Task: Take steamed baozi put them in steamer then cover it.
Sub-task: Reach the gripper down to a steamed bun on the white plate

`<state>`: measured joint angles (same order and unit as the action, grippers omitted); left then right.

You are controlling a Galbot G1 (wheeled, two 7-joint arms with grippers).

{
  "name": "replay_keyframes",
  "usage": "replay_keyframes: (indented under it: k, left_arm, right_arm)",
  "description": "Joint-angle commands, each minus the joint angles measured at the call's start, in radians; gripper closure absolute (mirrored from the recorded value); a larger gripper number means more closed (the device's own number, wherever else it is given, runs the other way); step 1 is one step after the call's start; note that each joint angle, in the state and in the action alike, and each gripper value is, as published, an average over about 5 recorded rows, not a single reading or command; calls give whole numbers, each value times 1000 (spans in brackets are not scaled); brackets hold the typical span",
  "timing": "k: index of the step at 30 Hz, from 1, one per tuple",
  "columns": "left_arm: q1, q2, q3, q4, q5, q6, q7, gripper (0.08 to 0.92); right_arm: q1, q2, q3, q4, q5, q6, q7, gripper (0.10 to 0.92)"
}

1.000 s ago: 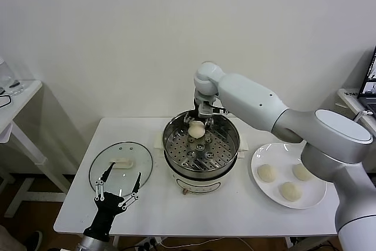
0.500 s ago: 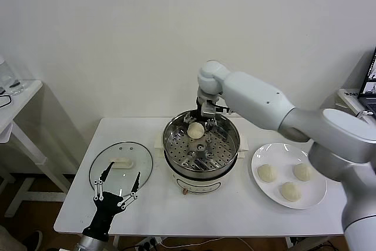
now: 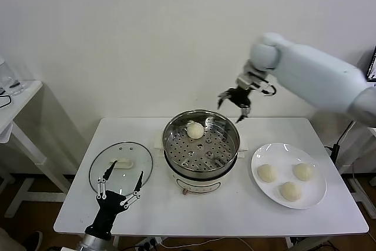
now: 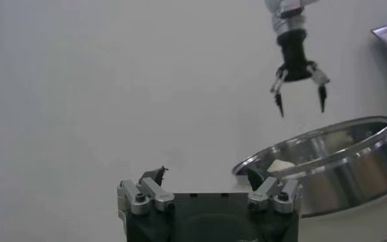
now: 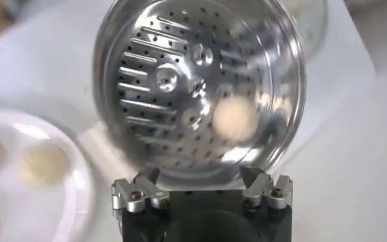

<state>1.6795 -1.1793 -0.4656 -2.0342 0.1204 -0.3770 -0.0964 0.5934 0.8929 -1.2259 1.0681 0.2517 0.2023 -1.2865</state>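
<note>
The steel steamer (image 3: 201, 145) stands mid-table on its white base. One baozi (image 3: 195, 130) lies on the perforated tray at the far side; it also shows in the right wrist view (image 5: 235, 118). Three baozi (image 3: 267, 173) lie on the white plate (image 3: 263, 155) at the right. My right gripper (image 3: 234, 107) is open and empty, raised above and behind the steamer's right rim; it shows in the left wrist view (image 4: 299, 98). The glass cover (image 3: 103, 171) with its cream handle (image 3: 124, 163) lies flat at the left. My left gripper (image 3: 119, 187) is open at the table's front left, near the cover.
The steamer (image 5: 200, 85) fills the right wrist view, with the plate (image 5: 55, 197) beside it. A small side table (image 3: 14, 101) stands at the far left. A white wall is close behind the table.
My right gripper has let go of the baozi in the steamer, risen out of the pot and swung up and to the right. The left gripper has stayed put.
</note>
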Motion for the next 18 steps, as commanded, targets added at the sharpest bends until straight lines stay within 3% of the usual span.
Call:
replay_keyframes:
  k: [1,18]
  left_arm:
    - [-4,-2,6,5,2,0,-2,177]
    - [3,-13,1,-1,8,1,-8,177]
  right_arm:
    - [-4,-250,-216,55,200,-299,56,203]
    - [-276,-191,-108,28,79,-301,175,203]
